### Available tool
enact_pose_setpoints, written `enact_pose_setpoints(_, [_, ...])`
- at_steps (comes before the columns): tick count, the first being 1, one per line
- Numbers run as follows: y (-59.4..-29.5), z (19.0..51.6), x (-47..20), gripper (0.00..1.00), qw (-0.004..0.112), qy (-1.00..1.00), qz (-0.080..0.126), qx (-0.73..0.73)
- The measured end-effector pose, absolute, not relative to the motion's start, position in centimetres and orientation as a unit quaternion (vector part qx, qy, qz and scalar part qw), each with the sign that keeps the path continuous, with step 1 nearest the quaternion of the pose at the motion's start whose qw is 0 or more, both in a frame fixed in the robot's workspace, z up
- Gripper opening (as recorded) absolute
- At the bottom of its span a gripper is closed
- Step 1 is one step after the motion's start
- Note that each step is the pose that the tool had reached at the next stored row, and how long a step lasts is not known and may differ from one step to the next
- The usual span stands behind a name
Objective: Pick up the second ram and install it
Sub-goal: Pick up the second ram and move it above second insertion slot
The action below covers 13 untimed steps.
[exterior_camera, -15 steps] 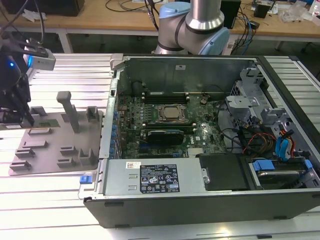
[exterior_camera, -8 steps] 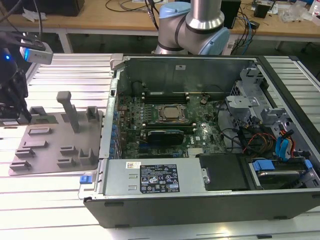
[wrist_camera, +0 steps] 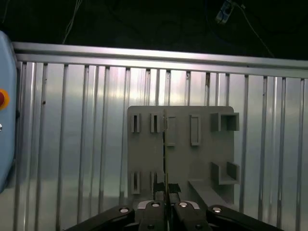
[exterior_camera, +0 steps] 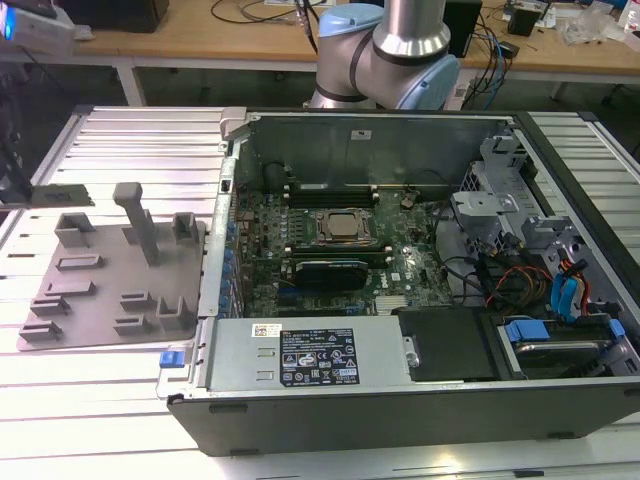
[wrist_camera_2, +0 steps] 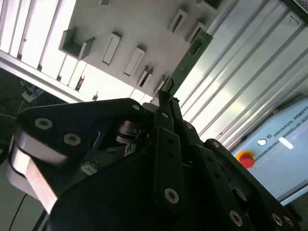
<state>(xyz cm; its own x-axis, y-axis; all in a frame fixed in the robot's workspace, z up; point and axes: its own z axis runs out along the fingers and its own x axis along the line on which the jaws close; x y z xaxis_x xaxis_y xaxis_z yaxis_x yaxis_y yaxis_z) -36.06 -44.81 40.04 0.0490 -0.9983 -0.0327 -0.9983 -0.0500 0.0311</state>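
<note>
**Tool pinches the second ram, well left of the open computer**

At the exterior view's far left edge, about mid-height in the frame, the second ram [exterior_camera: 58,194] shows as a thin greenish stick lying roughly level. It sits up and to the left of the grey holder plate [exterior_camera: 100,290]. That plate lies on the slatted metal desk [exterior_camera: 120,400] in the left third of the frame, with a tall post [exterior_camera: 140,215] and several low slotted blocks rising from it.

In the second wrist view the tool [wrist_camera_2: 162,96] is pressed together on one end of the green stick [wrist_camera_2: 188,57], and the rest of the stick juts out past the black fingers [wrist_camera_2: 168,125]. In the first wrist view the stick [wrist_camera: 165,154] is seen edge-on as a thin dark line between the closed tips of the tool [wrist_camera: 166,202], with the holder plate [wrist_camera: 192,159] behind it.

The open computer case [exterior_camera: 350,140] takes up the centre and right of the exterior view. Its motherboard [exterior_camera: 300,235] is exposed, with the square processor [exterior_camera: 345,225] near the middle. The arm [exterior_camera: 400,40] stands at the upper centre of the frame, behind the case.
</note>
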Motion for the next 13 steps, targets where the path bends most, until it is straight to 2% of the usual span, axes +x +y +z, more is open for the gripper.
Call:
enact_pose_setpoints(2, [-44.8,41.1,-36.1,0.11,0.000,0.689,0.023,-0.724])
enact_pose_setpoints(13, [-44.8,41.1,-33.9,0.11,0.000,0.689,0.023,-0.724])
